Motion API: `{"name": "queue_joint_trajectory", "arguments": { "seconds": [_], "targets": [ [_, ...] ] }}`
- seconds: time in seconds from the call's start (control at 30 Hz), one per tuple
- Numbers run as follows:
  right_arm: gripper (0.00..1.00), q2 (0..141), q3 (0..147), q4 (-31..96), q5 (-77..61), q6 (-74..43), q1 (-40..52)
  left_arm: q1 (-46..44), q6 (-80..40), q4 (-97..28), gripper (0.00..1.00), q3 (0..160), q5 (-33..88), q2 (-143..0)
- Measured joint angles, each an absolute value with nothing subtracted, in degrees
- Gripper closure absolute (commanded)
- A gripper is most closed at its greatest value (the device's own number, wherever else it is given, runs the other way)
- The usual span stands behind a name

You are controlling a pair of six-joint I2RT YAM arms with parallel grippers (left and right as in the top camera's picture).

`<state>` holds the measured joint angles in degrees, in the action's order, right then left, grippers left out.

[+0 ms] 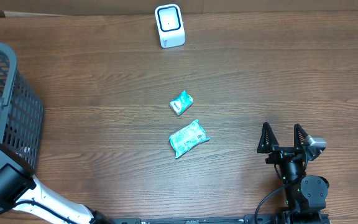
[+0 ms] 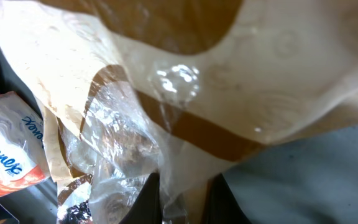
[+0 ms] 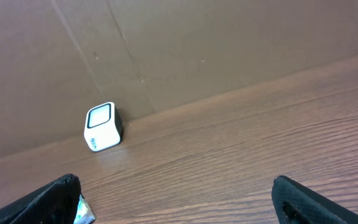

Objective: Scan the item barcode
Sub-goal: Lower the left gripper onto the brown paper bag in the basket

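In the left wrist view a crinkled package of clear and tan plastic (image 2: 185, 93) fills the frame. My left gripper (image 2: 184, 208) is shut on a fold of its clear wrap, which is pinched between the two dark fingers (image 2: 146, 202). From overhead, that gripper is hidden down inside the grey basket (image 1: 11, 93). The white scanner (image 1: 169, 26) stands at the table's far edge, also seen as the scanner (image 3: 102, 127) by the cardboard wall. My right gripper (image 1: 284, 138) is raised at the front right, open and empty (image 3: 176, 190).
Two green packets (image 1: 181, 102) (image 1: 189, 138) lie mid-table, between the scanner and the front edge. A corner of one green packet (image 3: 82, 211) shows by my right gripper's left finger. An orange-and-white Kleenex pack (image 2: 8, 146) lies in the basket beside the held package.
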<state>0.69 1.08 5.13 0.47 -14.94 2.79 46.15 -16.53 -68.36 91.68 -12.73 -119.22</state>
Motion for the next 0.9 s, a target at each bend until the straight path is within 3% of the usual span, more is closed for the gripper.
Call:
{"name": "queue_joint_trajectory", "arguments": {
  "seconds": [0.47, 0.87, 0.9],
  "targets": [
    [0.0, 0.69, 1.08, 5.15, 0.49, -14.96, 2.79, 46.15, -18.09, -81.67, 0.96, 107.35, -10.92, -120.07],
    [0.0, 0.69, 1.08, 5.13, 0.49, -14.94, 2.79, 46.15, -22.15, -78.96, 0.96, 110.65, -7.44, -97.91],
    [0.0, 0.69, 1.08, 5.13, 0.49, -14.96, 2.79, 46.15, -22.22, -78.83, 0.92, 110.76, -7.01, -96.86]
  ]
}}
